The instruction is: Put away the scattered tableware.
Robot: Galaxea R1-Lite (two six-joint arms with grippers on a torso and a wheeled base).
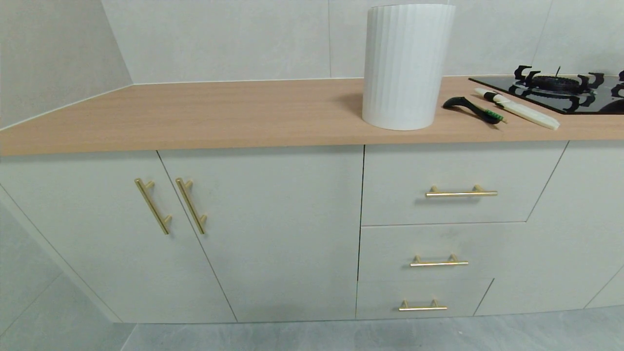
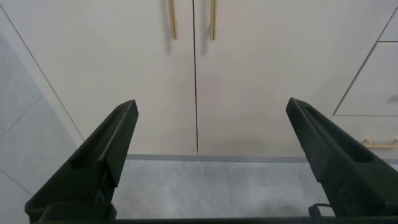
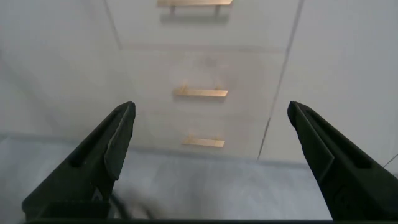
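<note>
On the wooden counter (image 1: 219,114) stands a tall white ribbed holder (image 1: 405,66). Just to its right lie a black-handled utensil (image 1: 470,108) and a white knife-like utensil with a black band (image 1: 517,108). My left gripper (image 2: 211,112) hangs low and open, facing the double cabinet doors (image 2: 196,68) with nothing between its fingers. My right gripper (image 3: 211,115) is likewise open and low, facing the stack of drawers (image 3: 199,93) with gold handles.
A black gas hob (image 1: 560,90) sits at the counter's far right behind the utensils. Below are two cabinet doors with gold handles (image 1: 170,204) and three drawers (image 1: 460,192). Grey tile floor (image 1: 341,336) lies in front.
</note>
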